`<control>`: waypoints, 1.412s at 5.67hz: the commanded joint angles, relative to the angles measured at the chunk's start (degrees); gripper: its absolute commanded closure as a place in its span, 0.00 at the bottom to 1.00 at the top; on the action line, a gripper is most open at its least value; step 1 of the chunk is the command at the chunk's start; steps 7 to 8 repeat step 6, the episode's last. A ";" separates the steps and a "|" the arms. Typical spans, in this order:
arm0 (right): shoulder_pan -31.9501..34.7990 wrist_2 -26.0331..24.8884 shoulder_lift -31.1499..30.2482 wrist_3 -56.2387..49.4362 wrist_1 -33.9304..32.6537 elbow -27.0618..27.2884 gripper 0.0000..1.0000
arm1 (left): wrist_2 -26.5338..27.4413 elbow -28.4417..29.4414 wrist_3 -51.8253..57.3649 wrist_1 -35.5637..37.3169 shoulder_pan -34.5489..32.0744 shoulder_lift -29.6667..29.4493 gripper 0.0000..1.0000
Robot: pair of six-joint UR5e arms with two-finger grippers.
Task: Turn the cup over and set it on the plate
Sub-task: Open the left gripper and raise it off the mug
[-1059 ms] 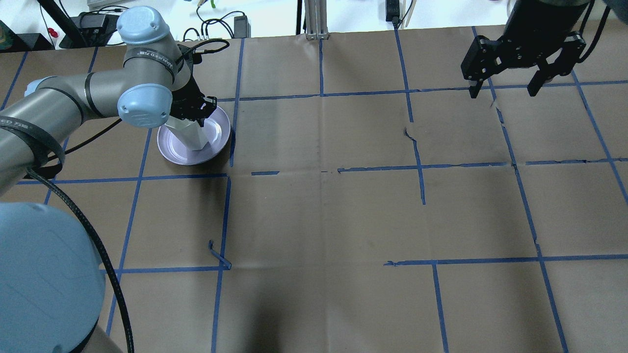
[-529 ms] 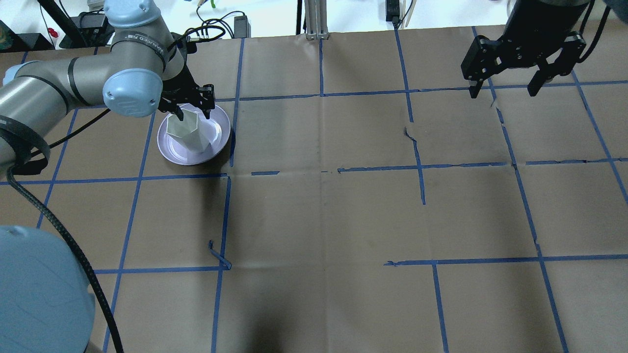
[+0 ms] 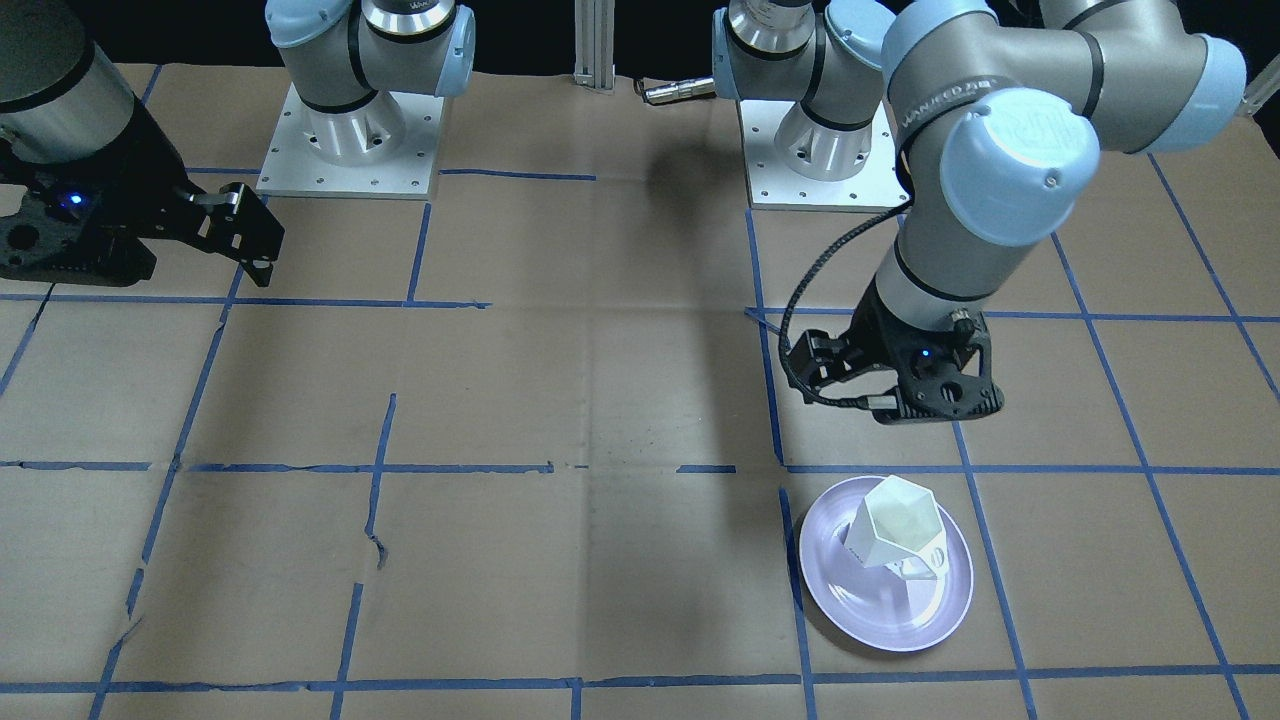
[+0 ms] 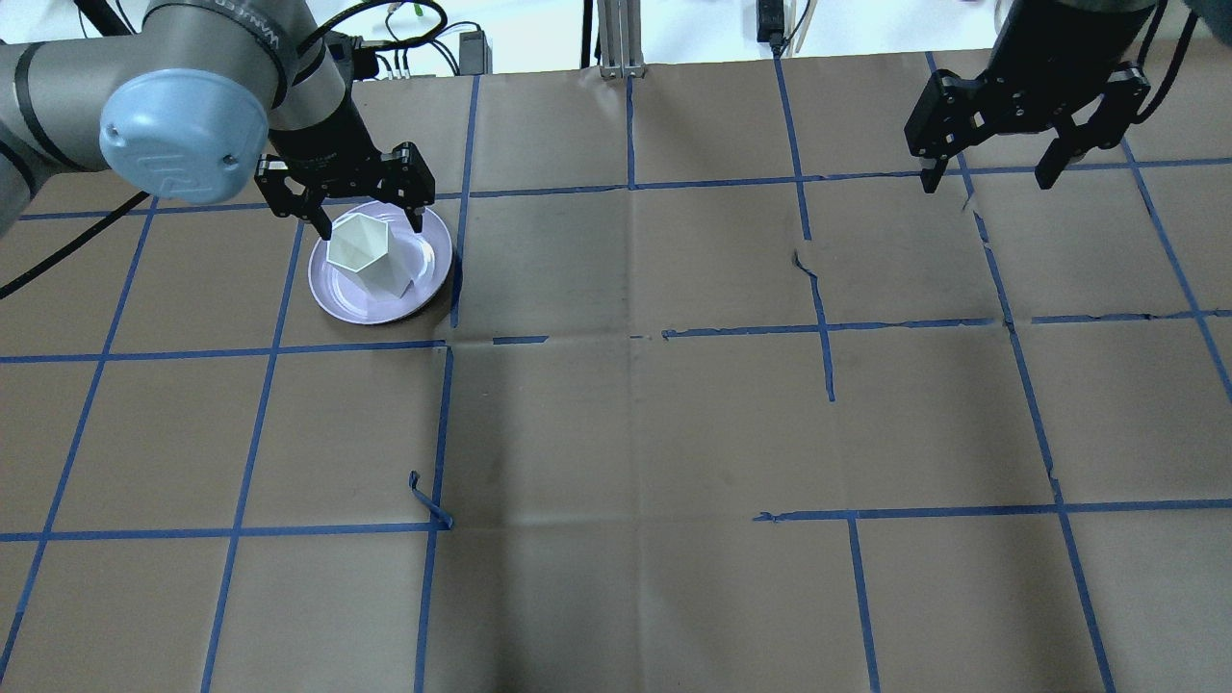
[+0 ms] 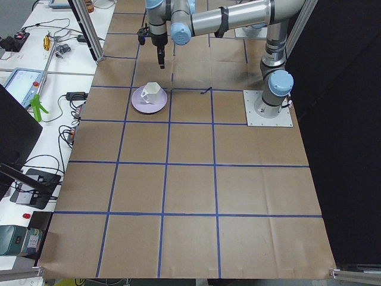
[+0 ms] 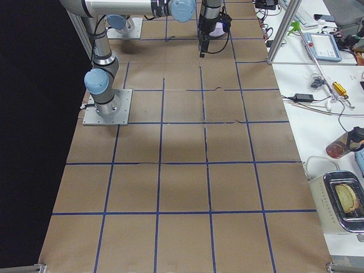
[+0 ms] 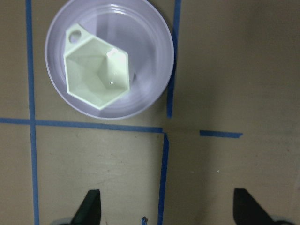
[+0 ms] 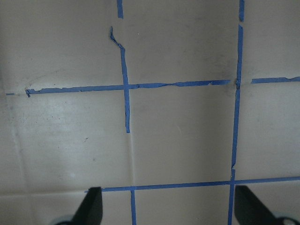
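The white faceted cup (image 4: 361, 252) stands mouth up on the lavender plate (image 4: 423, 268) at the far left of the table. It also shows in the front view (image 3: 895, 525) on the plate (image 3: 880, 615), and in the left wrist view (image 7: 96, 75). My left gripper (image 4: 366, 214) is open and empty, raised above the cup and clear of it, as the left wrist view (image 7: 168, 208) shows. My right gripper (image 4: 988, 178) is open and empty, high over the far right of the table.
The table is brown paper with a blue tape grid. A loose curl of tape (image 4: 428, 500) sticks up at the near left. The two arm bases (image 3: 345, 140) stand at the robot's edge. Cables and gear lie beyond the far edge (image 4: 423, 48).
My left gripper has let go of the cup, opened and risen above it. The cup stays upright on the plate. The right arm has not moved.
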 commanded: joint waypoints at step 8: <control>0.00 0.00 0.00 0.00 0.00 0.00 0.00 | -0.74 0.06 -1.62 -11.08 -1.67 9.55 0.00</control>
